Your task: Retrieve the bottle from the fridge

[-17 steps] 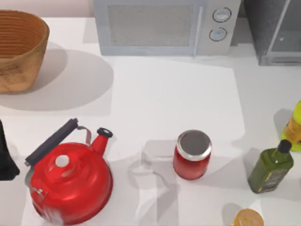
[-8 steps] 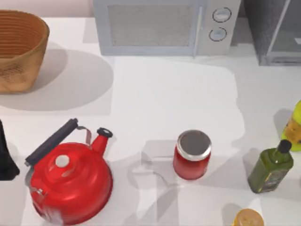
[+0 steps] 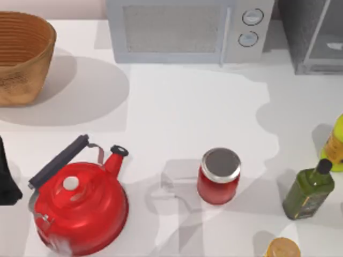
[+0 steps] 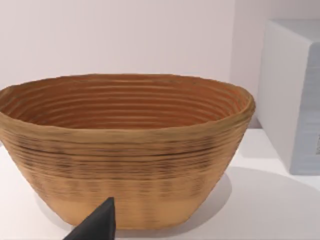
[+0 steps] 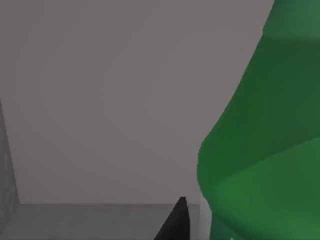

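Note:
The fridge [image 3: 316,43] stands at the table's back right corner, a dark grey box with a lighter frame and a pale glassy panel. In the right wrist view the bottle [image 5: 265,140] looms very close as a bright green rounded body in front of the fridge's plain grey inner wall [image 5: 110,100]. A dark tip of my right gripper [image 5: 175,222] shows just beside the bottle; whether it touches it is unclear. My left gripper [image 3: 5,179] is parked at the table's left edge, facing the basket, and its dark tip [image 4: 97,225] shows in the left wrist view.
A light grey microwave [image 3: 187,29] stands at the back centre and a woven basket [image 3: 21,59] at the back left. At the front are a red kettle [image 3: 80,206], a red jar [image 3: 218,176], an olive-green bottle [image 3: 308,190], a yellow-green bottle [image 3: 336,144] and an orange-lidded container [image 3: 283,249].
The shadow on the table in front of the fridge has changed shape and spread toward the jar. The objects and the left arm have not moved.

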